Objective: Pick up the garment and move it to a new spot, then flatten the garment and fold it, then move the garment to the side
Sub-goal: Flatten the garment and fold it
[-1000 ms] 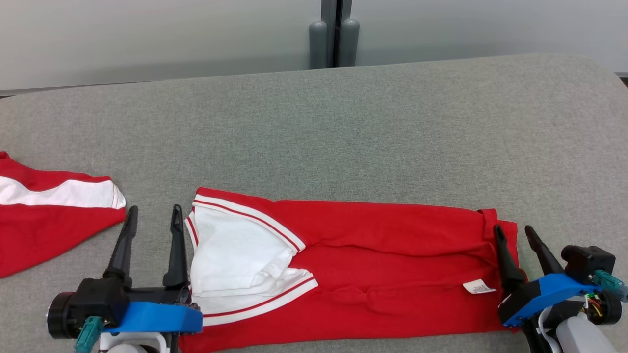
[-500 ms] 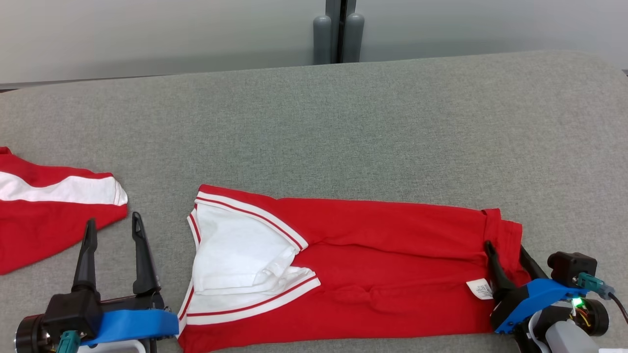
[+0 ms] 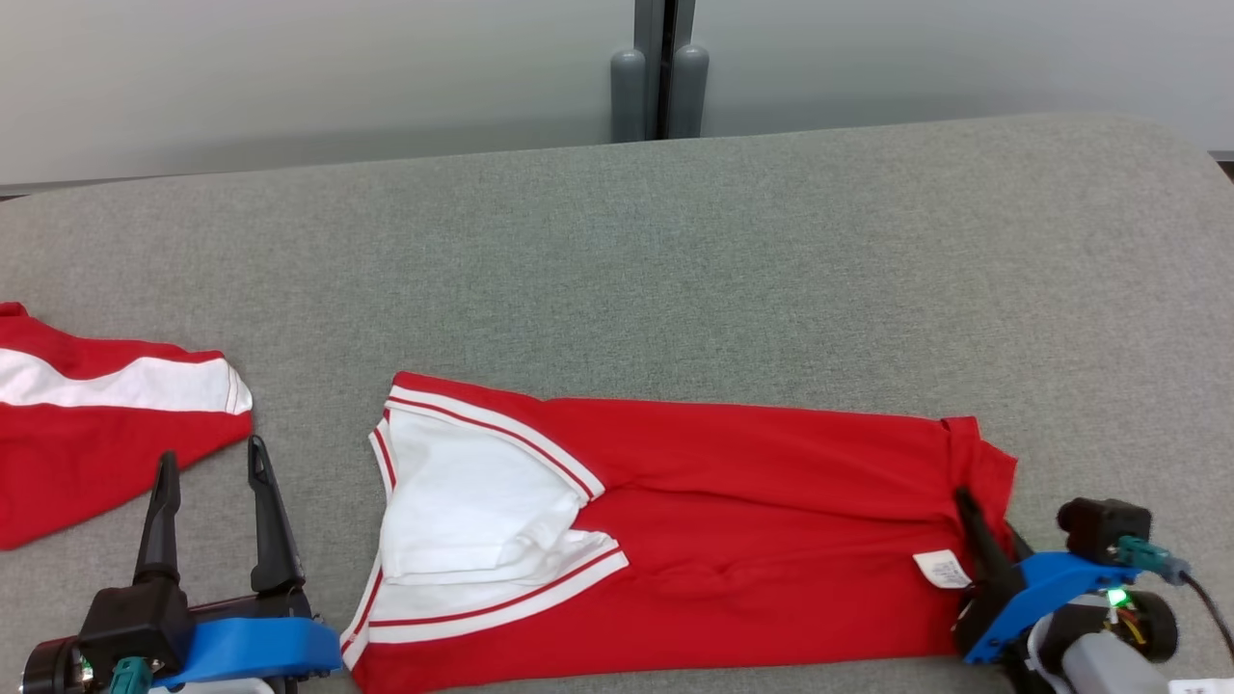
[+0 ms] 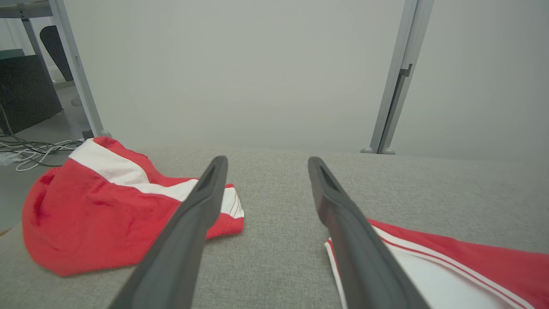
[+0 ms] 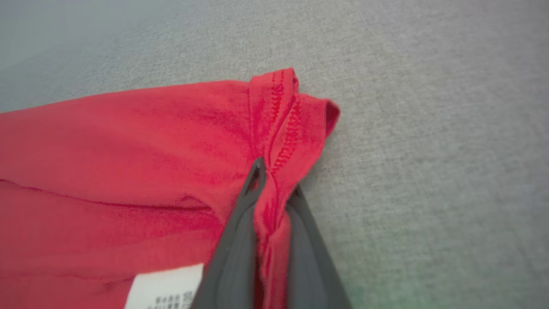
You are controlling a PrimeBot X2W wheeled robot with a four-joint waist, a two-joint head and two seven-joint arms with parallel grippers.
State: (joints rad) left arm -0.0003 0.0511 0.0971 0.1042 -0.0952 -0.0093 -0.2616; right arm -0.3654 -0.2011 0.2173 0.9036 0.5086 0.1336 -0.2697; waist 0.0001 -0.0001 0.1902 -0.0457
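A red garment (image 3: pixel 752 520) with a white collar trimmed in red lies folded into a long strip across the near part of the grey table (image 3: pixel 675 251). My right gripper (image 3: pixel 983 525) is shut on its right hem; the right wrist view has the red hem (image 5: pixel 283 128) bunched between the two fingers of that gripper (image 5: pixel 276 180). My left gripper (image 3: pixel 212 453) stands open to the left of the collar, holding nothing. In the left wrist view that gripper (image 4: pixel 266 162) frames bare table, with the garment's collar edge (image 4: pixel 450 266) to its right.
A second red and white garment (image 3: pixel 87 434) lies crumpled at the table's left edge, also in the left wrist view (image 4: pixel 98 214). A white label (image 3: pixel 942 569) sits near the gripped hem. Grey partition posts (image 3: pixel 658 87) stand behind the table.
My right gripper has closed on the garment's right hem, pinching it up. My left gripper moved left, away from the collar, and stayed open. The head camera shifted slightly.
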